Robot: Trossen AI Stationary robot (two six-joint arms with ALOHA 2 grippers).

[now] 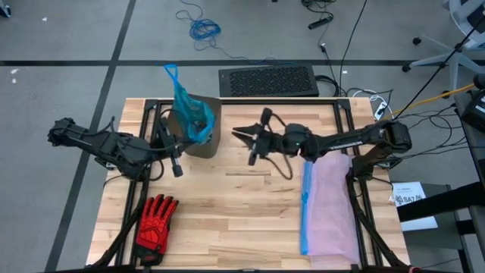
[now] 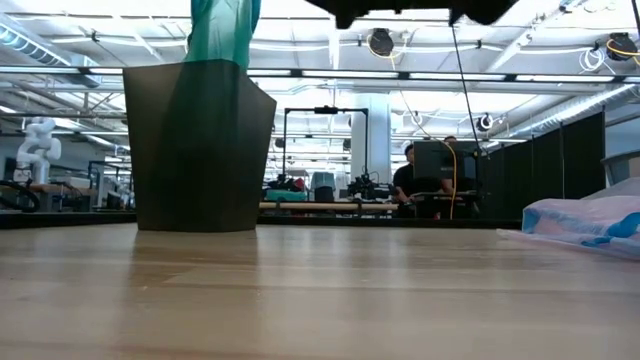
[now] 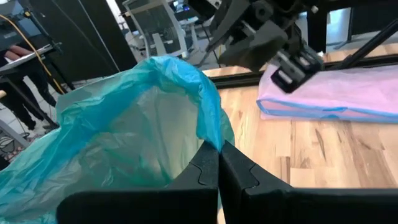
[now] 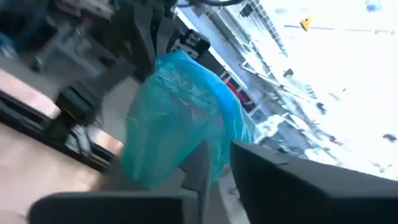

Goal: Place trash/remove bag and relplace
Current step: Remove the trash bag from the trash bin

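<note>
half the bag (image 1: 191, 112) seemingly hidden inside bin (image 1: 203, 133)

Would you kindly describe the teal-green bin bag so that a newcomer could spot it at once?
Start at the dark bin standing at the far edge of the wooden table, left of centre. The thin translucent teal-green plastic bag rises out of its top. Unlike the pale lilac bag with a blue rim lying flat at the table's right, it stands bunched upright.

Robotics lab: white robot arm (image 2: 38, 140), workstation monitor (image 2: 433, 160).
</note>
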